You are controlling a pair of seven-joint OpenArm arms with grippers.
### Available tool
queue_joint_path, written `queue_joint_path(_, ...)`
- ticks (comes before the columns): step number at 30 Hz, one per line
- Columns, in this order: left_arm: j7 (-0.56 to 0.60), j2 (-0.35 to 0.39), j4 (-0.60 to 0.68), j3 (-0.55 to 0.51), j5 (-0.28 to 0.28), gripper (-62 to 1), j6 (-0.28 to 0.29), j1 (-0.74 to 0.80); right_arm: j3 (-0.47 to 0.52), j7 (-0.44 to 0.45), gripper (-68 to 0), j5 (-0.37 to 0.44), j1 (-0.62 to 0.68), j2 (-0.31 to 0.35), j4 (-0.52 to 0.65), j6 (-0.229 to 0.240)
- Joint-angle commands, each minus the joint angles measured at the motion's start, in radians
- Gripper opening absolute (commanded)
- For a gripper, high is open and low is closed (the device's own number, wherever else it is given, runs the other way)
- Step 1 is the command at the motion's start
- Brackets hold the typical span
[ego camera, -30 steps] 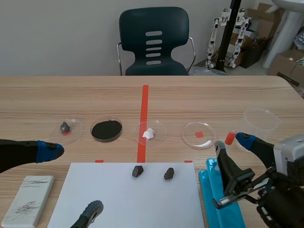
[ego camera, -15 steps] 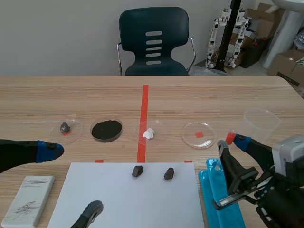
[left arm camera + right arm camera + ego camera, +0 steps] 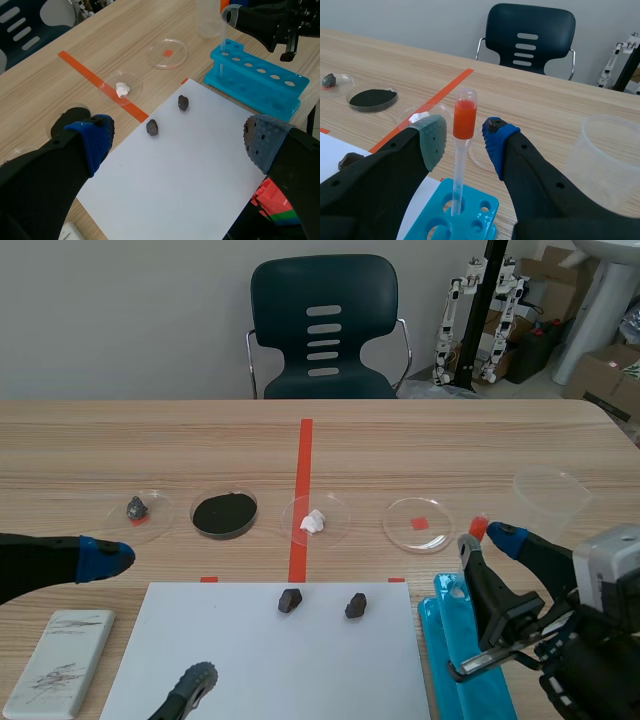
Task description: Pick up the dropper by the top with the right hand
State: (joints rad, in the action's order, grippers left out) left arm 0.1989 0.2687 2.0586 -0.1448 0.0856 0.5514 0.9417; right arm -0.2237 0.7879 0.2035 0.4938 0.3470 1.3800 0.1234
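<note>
**A:** How does the right gripper (image 3: 464,142) stand?

**B:** Its 2 fingers are narrowly parted and hold nothing. 1 pad sits on each side of the dropper (image 3: 465,119), level with its orange bulb. The right wrist view shows a thin gap on both sides.

**A:** And the dropper's axis?

**B:** Upright. Its stem drops into a hole of the blue rack (image 3: 479,206), so I'd judge the grip needs only a straight squeeze, then a lift along the stem.

**A:** The other arm?

**B:** The left gripper (image 3: 180,145) is spread wide over the white paper (image 3: 185,165), well apart from the rack. The right one is far nearer.

**A:** Anything unclear?

**B:** The dropper's tip is hidden inside the rack, and the fingers cut off the rack's near end. In the scene view only a speck of orange shows.
</note>
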Motion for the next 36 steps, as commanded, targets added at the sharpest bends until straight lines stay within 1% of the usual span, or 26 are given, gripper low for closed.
queue_joint_path(1, 0.014, -0.002, 0.003, -0.002, -0.014, -6.7, -0.002, 0.003, 0.013, 0.018, -44.7, 0.002, -0.014, 0.013, 0.013, -0.003)
queue_joint_path(8, 0.014, -0.002, 0.003, -0.002, -0.014, -6.7, -0.002, 0.003, 0.018, 0.007, -44.4, -0.018, -0.031, 0.013, 0.013, -0.003)
queue_joint_path(19, 0.014, -0.002, 0.003, -0.002, -0.014, -6.7, -0.002, 0.003, 0.018, -0.003, -44.4, -0.017, -0.051, 0.013, 0.013, -0.002)
queue_joint_path(23, 0.014, -0.002, 0.003, -0.002, -0.014, -6.7, -0.002, 0.003, 0.018, 0.005, -44.5, -0.017, -0.045, 0.013, 0.013, -0.003)
queue_joint_path(26, 0.014, -0.002, 0.003, -0.002, -0.014, -6.7, -0.002, 0.003, 0.018, 0.034, -44.5, -0.016, -0.038, 0.013, 0.013, -0.003)
queue_joint_path(36, 0.014, -0.002, 0.003, -0.002, -0.014, -6.7, -0.002, 0.003, 0.018, 0.023, -44.5, -0.016, -0.020, 0.013, 0.013, -0.003)
